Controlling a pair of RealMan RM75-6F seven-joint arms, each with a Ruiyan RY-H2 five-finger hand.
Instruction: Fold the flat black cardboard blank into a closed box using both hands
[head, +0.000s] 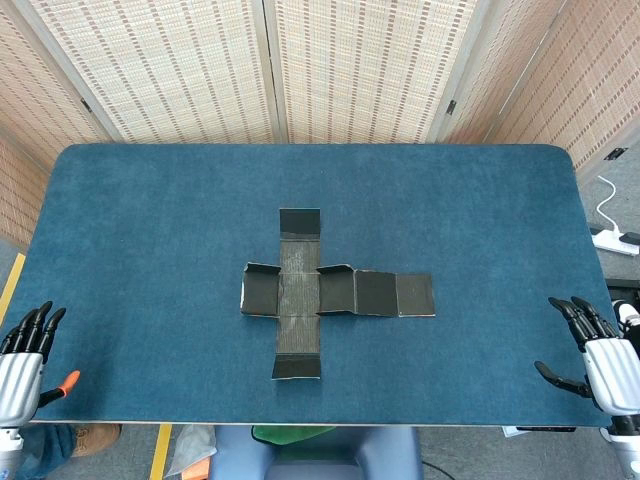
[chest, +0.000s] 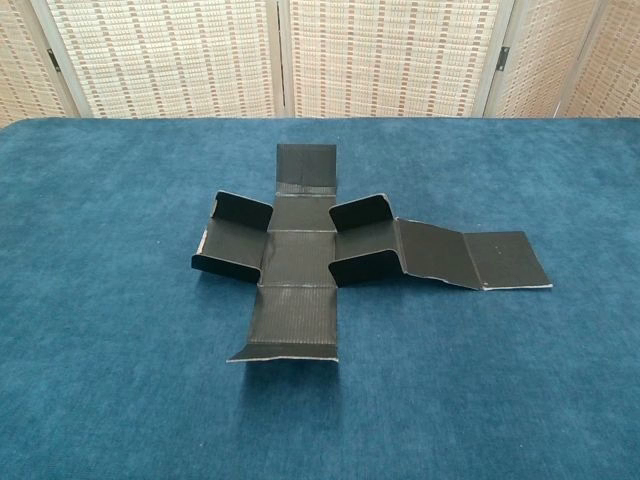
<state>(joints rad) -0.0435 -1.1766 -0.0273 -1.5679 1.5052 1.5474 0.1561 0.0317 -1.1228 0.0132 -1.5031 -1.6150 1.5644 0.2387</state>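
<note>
The black cardboard blank (head: 320, 292) lies unfolded in a cross shape at the middle of the blue table (head: 150, 220). In the chest view the cardboard blank (chest: 300, 258) has small side flaps standing partly up and a long arm stretching right. My left hand (head: 25, 350) hovers at the table's front left corner, fingers apart and holding nothing. My right hand (head: 600, 355) sits at the front right corner, also spread and holding nothing. Both hands are far from the blank and absent from the chest view.
A woven folding screen (head: 270, 60) stands behind the table. A white power strip (head: 618, 238) lies on the floor to the right. Below the front edge sit a blue seat (head: 315, 452) and some floor clutter.
</note>
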